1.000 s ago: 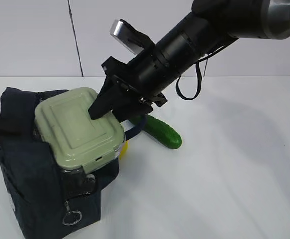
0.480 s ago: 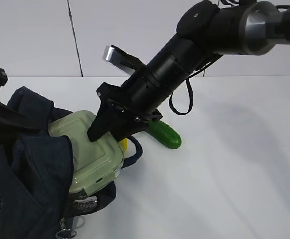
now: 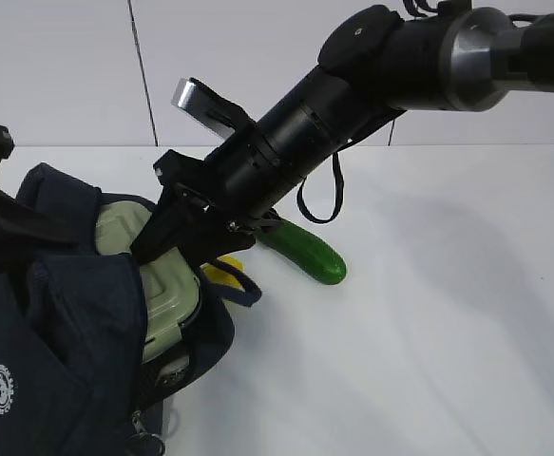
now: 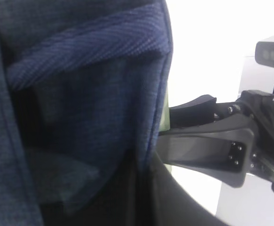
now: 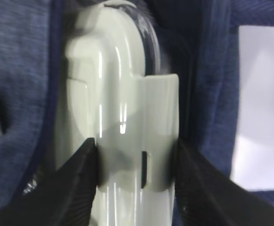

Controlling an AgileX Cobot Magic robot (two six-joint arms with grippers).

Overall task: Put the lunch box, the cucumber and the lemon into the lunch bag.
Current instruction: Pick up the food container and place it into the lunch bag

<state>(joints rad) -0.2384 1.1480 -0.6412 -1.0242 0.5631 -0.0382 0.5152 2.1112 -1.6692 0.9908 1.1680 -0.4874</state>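
Observation:
The navy lunch bag (image 3: 67, 332) is tipped up at the left, its mouth facing right. My right gripper (image 3: 177, 252) is shut on the lunch box (image 3: 167, 285), whose pale green lid is partly inside that mouth. In the right wrist view the fingers (image 5: 75, 179) press both sides of the lunch box (image 5: 122, 94), with the lunch bag (image 5: 19, 70) around it. My left gripper (image 3: 39, 233) is shut on the bag's upper edge, and navy fabric (image 4: 80, 94) fills its wrist view. The dark green cucumber (image 3: 305, 252) lies on the table behind the right arm. A good part of the yellow lemon (image 3: 224, 275) shows beside the bag.
A strap handle (image 3: 243, 285) hangs off the bag's right side near the lemon. The white table (image 3: 429, 332) stretches to the right and front. A white wall (image 3: 67, 66) stands behind. The right arm (image 3: 353, 85) slants across the middle.
The left arm has lifted and tipped the bag up. The right gripper has moved left and down, carrying the lunch box from on top of the bag into its mouth.

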